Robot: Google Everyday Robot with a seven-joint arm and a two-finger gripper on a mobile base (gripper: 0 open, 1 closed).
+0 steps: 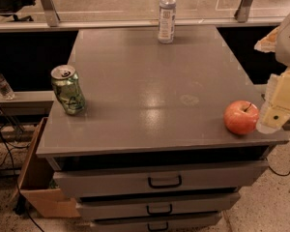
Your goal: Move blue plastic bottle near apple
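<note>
The blue plastic bottle [167, 15] stands upright at the far edge of the grey cabinet top [154, 91], with a white cap and a pale label. The red-orange apple [241, 117] sits near the front right corner of the top. My gripper [275, 112] is at the right edge of the view, just right of the apple and off the cabinet's right side, far from the bottle. It holds nothing that I can see.
A dented green soda can [67, 89] stands at the left edge of the top. A small clear bottle [1, 84] sits on a low ledge to the left. The cabinet has drawers [164, 180] in front. A cardboard box [38, 187] lies at the lower left.
</note>
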